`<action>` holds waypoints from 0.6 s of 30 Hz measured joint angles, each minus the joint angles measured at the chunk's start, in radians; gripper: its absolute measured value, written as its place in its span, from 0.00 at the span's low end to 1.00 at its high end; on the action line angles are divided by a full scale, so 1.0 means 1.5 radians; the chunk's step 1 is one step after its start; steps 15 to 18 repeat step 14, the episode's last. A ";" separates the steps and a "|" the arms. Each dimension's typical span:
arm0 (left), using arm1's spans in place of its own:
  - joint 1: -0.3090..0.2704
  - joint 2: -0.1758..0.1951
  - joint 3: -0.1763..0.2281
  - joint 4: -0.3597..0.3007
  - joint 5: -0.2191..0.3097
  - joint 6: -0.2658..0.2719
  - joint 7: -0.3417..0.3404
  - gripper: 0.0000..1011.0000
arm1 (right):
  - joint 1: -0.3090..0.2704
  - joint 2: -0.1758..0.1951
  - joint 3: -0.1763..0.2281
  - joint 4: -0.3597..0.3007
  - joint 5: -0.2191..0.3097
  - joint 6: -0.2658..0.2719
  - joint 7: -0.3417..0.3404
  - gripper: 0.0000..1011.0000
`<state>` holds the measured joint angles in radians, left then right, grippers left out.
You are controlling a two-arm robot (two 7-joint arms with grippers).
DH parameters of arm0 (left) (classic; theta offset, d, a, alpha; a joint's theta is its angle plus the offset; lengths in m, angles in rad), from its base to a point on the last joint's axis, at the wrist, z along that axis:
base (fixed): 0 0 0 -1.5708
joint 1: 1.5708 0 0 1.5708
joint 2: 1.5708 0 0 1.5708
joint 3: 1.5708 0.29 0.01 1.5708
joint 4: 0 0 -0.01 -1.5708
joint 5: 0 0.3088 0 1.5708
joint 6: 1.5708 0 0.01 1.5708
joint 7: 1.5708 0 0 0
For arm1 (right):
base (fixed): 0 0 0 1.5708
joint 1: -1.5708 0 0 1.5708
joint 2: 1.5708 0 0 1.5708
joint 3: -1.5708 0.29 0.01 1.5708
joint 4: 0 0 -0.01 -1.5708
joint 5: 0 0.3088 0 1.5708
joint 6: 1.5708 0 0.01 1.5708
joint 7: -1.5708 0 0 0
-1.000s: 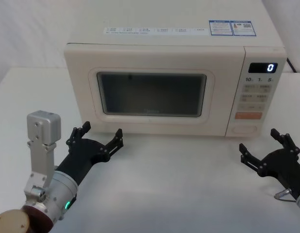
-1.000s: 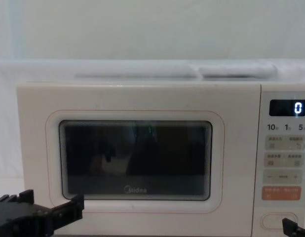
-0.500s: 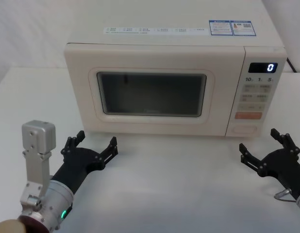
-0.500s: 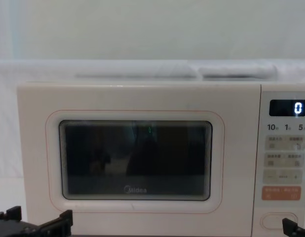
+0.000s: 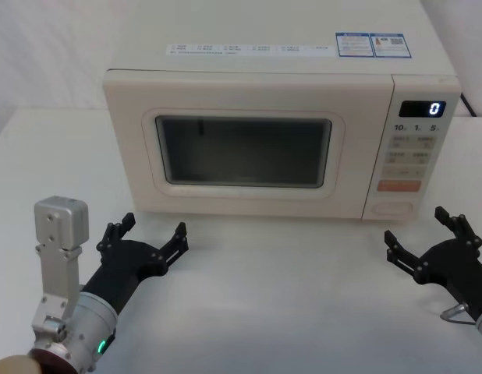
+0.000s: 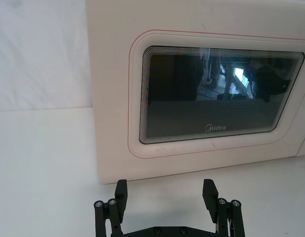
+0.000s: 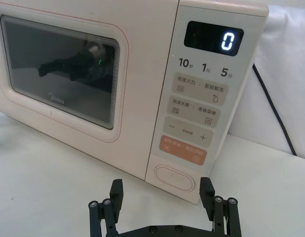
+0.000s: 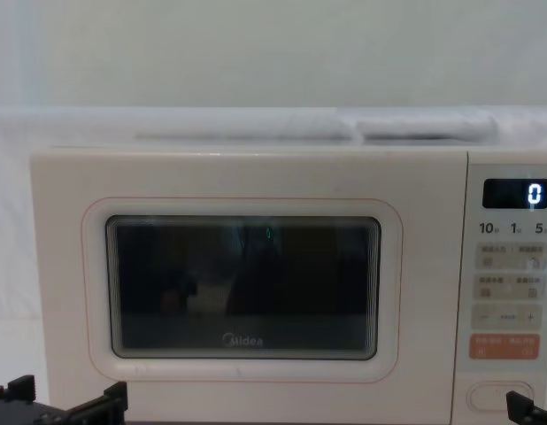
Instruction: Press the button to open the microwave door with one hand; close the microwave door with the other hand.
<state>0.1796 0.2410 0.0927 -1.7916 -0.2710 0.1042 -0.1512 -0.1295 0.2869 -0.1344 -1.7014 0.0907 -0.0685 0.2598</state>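
Observation:
The cream microwave (image 5: 280,70) stands at the back of the white table with its door (image 5: 242,152) closed flush. The wide cream button (image 5: 395,209) sits at the bottom of the control panel, under the orange key (image 5: 399,185); the right wrist view shows the button (image 7: 174,177) close up. My left gripper (image 5: 154,227) is open, low on the table in front of the door's lower left corner and a little way off it (image 6: 165,190). Off to the right of the button and slightly nearer me, my right gripper (image 5: 415,224) is open with nothing between its fingers (image 7: 161,186).
A black power cable (image 7: 271,108) runs down behind the microwave's right side. The bare white table (image 5: 288,296) stretches between the two grippers. The display (image 5: 423,109) reads 0.
My left gripper has pulled back from the door's lower edge toward me and sunk lower. The right gripper and the door have not moved.

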 joint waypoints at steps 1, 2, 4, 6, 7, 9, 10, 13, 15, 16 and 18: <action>0.000 0.000 0.000 0.000 0.000 0.000 0.000 0.99 | 0.000 0.000 0.000 0.000 0.000 0.000 0.000 0.99; 0.000 0.000 0.000 0.000 0.000 0.000 0.000 0.99 | 0.000 0.000 0.000 0.000 0.000 0.000 0.000 0.99; 0.000 0.000 0.000 0.000 0.000 0.000 0.000 0.99 | 0.000 0.000 0.000 0.000 0.000 0.000 0.000 0.99; -0.001 0.000 0.000 0.000 0.000 0.000 0.000 0.99 | 0.000 0.000 0.000 0.000 0.000 0.000 0.000 0.99; -0.001 0.000 0.000 0.000 0.000 0.000 0.000 0.99 | 0.000 0.000 0.000 0.000 0.000 0.000 0.000 0.99; -0.001 0.001 0.001 0.000 0.000 0.000 0.000 0.99 | 0.000 0.000 0.000 0.000 0.000 0.000 0.000 0.99; -0.001 0.000 0.001 0.000 0.000 0.000 0.000 0.99 | 0.000 0.000 0.000 0.000 0.000 0.000 0.000 0.99; -0.001 0.001 0.001 0.000 0.000 0.000 0.000 0.99 | 0.000 0.000 0.000 0.000 0.000 0.000 0.000 0.99; -0.001 0.001 0.001 0.000 0.000 0.000 0.000 0.99 | 0.000 0.000 0.000 0.000 0.000 0.000 0.000 0.99; -0.001 0.001 0.001 0.000 0.000 0.000 0.000 0.99 | 0.000 0.000 0.000 0.000 0.000 0.000 0.000 0.99; -0.001 0.001 0.001 0.000 0.000 0.000 0.000 0.99 | 0.000 0.000 0.000 0.000 0.000 0.000 0.000 0.99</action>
